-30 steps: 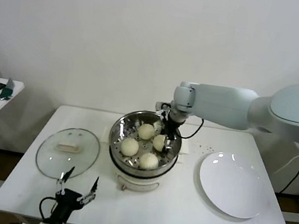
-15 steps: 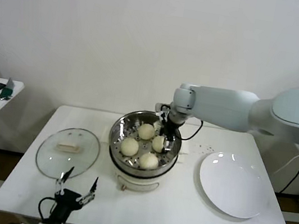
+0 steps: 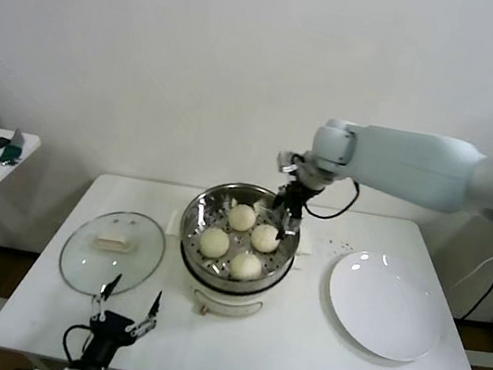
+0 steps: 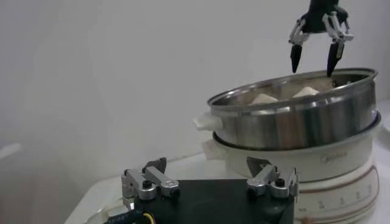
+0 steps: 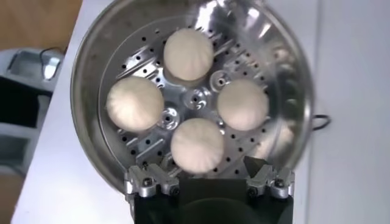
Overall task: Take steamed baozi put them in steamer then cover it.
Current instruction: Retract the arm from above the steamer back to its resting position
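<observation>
**Now: four buns seated in the steamer, lid off**

Presently, four steamed baozi [image 3: 240, 238] are seen lying on the perforated floor of the steamer [image 3: 198, 204], which is set on its white pot base near the middle of the counter [image 3: 296, 343]. In the head view, one bun is placed at twelve o'clock in the basket [image 3: 241, 216], one at three o'clock [image 3: 265, 238], one at six o'clock [image 3: 246, 266] and one at nine o'clock [image 3: 214, 242]. The buns are kept just apart around the basket's centre, as is shown from above in the right wrist view.

The right end effector [image 3: 289, 209] is held above the steamer's rim at about two o'clock, with its fingers spread and nothing between them; no bun is touched by it. In the left wrist view the same fingers are seen hanging open above the far rim of the basket.

The left end effector [image 3: 127, 308] is parked low at the counter's near edge, at about seven o'clock from the steamer, released and empty.

The glass lid [image 3: 112, 252] is laid flat on the counter at nine o'clock from the steamer, so the basket is uncovered. A white plate [image 3: 385, 306] is set at three o'clock from the steamer, with nothing on it.
</observation>
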Motion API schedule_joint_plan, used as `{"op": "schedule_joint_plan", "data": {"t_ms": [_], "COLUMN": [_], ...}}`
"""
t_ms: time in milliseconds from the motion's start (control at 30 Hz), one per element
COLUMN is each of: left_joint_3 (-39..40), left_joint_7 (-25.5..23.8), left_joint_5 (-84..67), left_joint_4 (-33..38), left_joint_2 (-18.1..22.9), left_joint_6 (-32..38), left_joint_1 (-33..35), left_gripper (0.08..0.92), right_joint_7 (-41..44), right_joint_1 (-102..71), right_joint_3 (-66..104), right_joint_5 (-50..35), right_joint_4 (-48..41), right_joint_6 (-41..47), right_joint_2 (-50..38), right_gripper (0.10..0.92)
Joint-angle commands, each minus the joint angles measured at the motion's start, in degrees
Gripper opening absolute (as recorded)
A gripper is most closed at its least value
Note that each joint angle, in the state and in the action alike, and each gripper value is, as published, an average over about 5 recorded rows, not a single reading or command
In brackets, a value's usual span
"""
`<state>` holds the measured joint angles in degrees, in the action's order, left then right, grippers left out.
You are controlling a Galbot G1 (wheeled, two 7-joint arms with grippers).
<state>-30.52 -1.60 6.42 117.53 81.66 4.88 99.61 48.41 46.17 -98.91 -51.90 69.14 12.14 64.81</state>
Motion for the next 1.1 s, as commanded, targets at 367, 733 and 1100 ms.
{"op": "schedule_joint_plan", "data": {"t_ms": [367, 733, 1100], "left_joint_3": [2.2, 3.3, 0.9], "left_joint_7": [1.4, 2.4, 2.5], "left_joint_5": [4.4, 7.3, 11.4], "left_joint_4": [1.1, 1.2, 2.4], "left_joint_2": [1.8, 2.3, 1.6], "left_joint_6": [1.2, 1.0, -0.1], "left_joint_1": [0.2, 0.4, 0.4], "left_gripper": [0.823, 0.823, 0.823], "right_joint_7": [-37.8, -45.8, -47.7], "right_joint_1": [-42.6, -76.9, -107.2], "right_joint_3": [55.1, 90.0, 120.1], "right_joint_5": [7.6, 14.0, 18.8], "right_joint_4": [18.6, 25.6, 31.9], "right_joint_6": [-18.4, -20.5, -18.8], "right_joint_2": [-31.2, -32.1, -22.6], "right_gripper": [0.823, 0.823, 0.823]}}
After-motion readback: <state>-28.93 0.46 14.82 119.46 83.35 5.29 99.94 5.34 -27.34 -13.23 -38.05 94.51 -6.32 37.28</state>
